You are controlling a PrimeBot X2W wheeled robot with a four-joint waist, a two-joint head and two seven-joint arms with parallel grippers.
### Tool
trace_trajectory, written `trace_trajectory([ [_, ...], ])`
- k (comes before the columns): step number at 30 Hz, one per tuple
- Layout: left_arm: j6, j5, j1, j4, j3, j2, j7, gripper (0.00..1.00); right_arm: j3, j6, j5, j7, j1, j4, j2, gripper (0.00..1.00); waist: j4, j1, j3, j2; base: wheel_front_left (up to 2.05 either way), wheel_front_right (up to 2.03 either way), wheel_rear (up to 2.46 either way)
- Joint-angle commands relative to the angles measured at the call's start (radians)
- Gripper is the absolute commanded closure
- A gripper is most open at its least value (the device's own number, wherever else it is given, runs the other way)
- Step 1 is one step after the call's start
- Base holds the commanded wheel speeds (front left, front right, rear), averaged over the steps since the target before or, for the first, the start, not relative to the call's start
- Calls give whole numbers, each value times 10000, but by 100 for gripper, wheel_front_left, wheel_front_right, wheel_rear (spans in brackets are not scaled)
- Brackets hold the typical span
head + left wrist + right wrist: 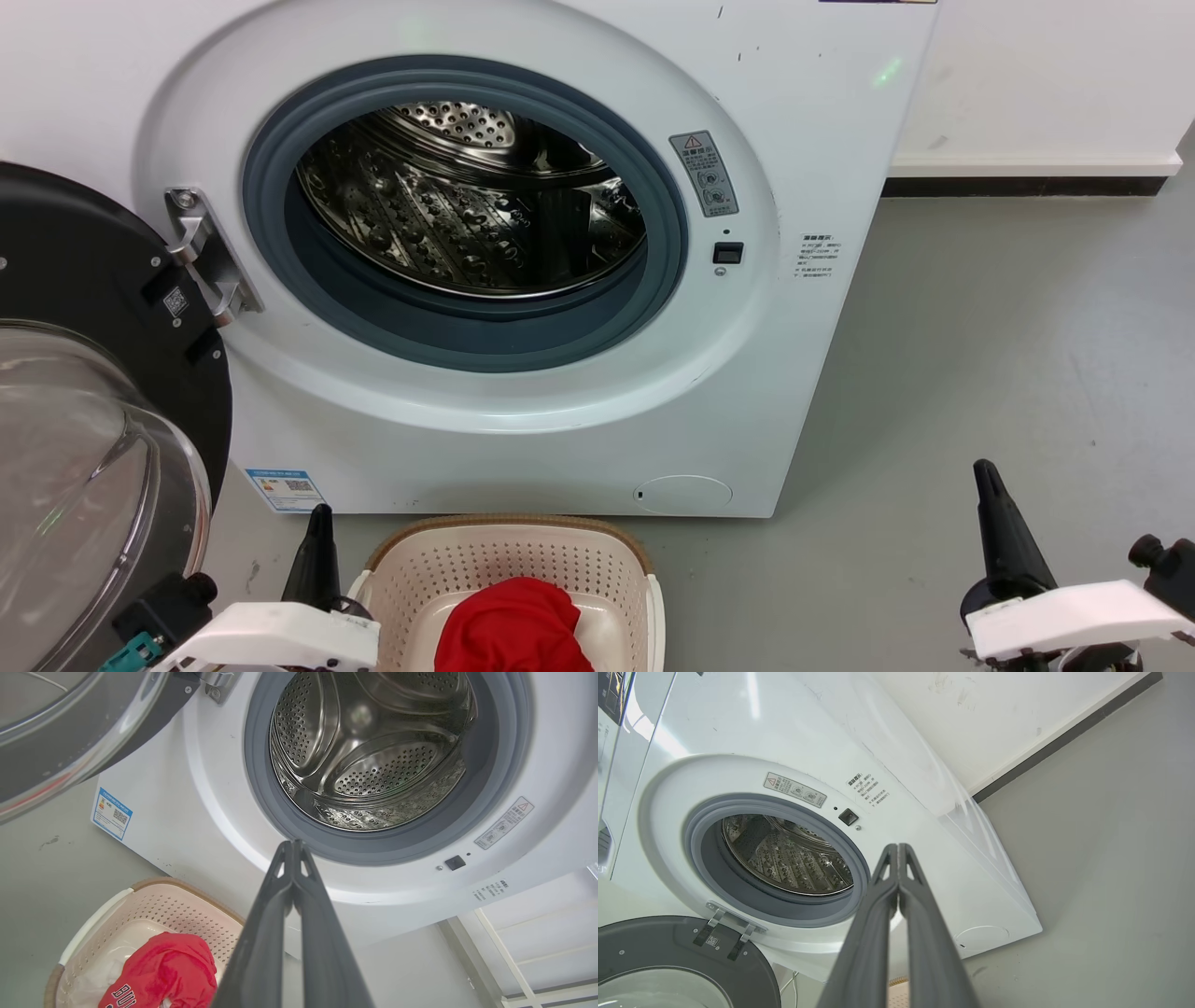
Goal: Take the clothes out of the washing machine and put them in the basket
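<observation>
The white washing machine stands with its door swung open to the left; its steel drum shows no fabric inside. Red clothes lie in the cream basket on the floor in front of the machine; the left wrist view shows the clothes with black lettering in the basket. My left gripper is shut and holds nothing, just left of the basket. My right gripper is shut and holds nothing, over the floor at the right. Both point at the machine.
Grey floor spreads to the right of the machine up to a white wall with a dark skirting. The open door with its glass bowl juts out at the lower left, close to my left arm.
</observation>
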Motion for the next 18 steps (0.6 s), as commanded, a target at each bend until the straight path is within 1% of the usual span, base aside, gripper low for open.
trace_trajectory([
  [1, -60, -327, -241, -73, 67, 8, 85, 100, -44, 1, 359, 80, -259, -34, -82, 100, 1, -1, -1, -1, 0, 0, 0],
  [18, -320, -2494, -535, 116, 223, 6, 604, 100, -184, 0, 2589, 575, -582, 249, -105, 100, 5, -1, -11, -1, 0, 0, 0],
])
